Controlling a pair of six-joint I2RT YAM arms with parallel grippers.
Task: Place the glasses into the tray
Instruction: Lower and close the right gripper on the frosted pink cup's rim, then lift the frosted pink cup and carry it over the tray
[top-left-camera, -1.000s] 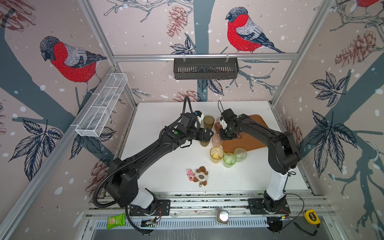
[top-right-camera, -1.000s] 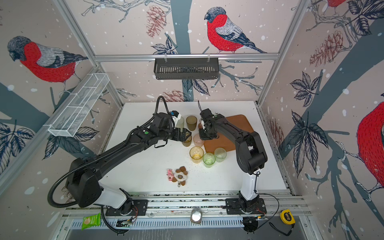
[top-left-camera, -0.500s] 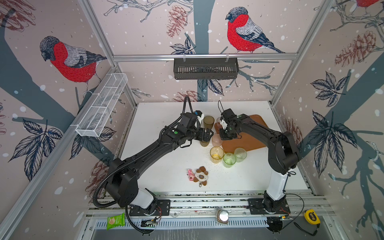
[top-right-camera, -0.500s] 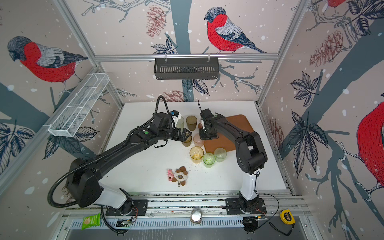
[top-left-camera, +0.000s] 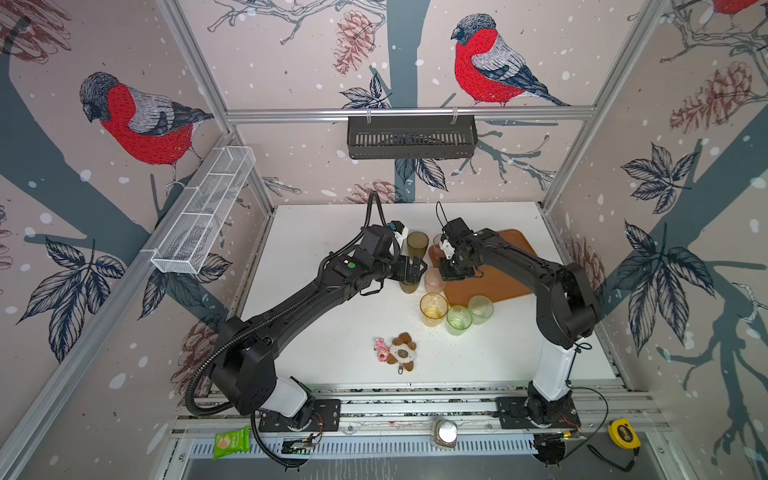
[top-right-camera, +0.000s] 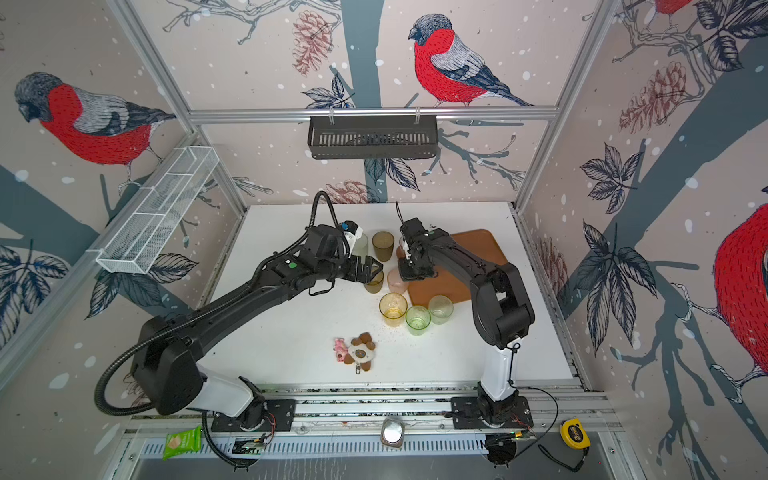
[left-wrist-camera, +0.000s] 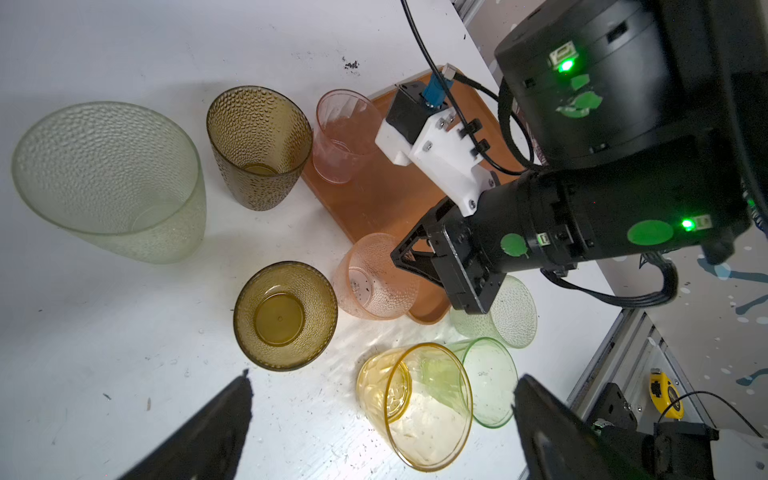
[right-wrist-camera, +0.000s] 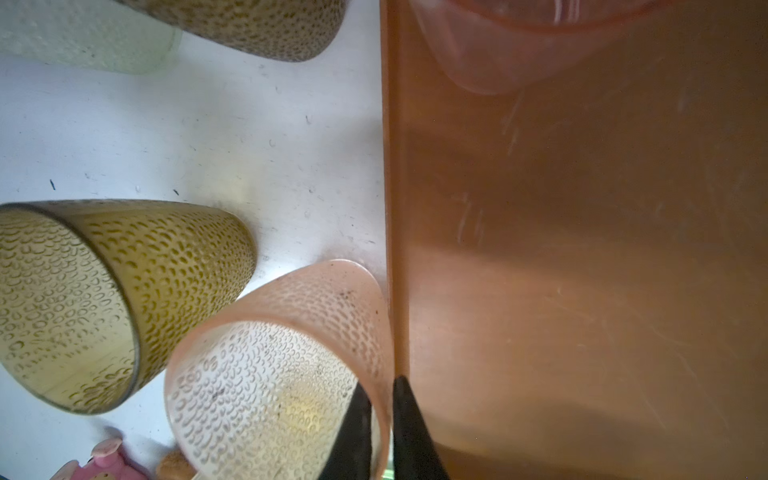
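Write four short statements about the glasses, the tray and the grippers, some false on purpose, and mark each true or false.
1. The right gripper pinches the wall of the pink dimpled glass. True.
2. The left gripper is shut on a glass. False: it is open and holds nothing.
3. The tray has no glass in it. False: the smooth pink glass stands in it.
4. The pink dimpled glass is outside the tray, beside its edge. True.
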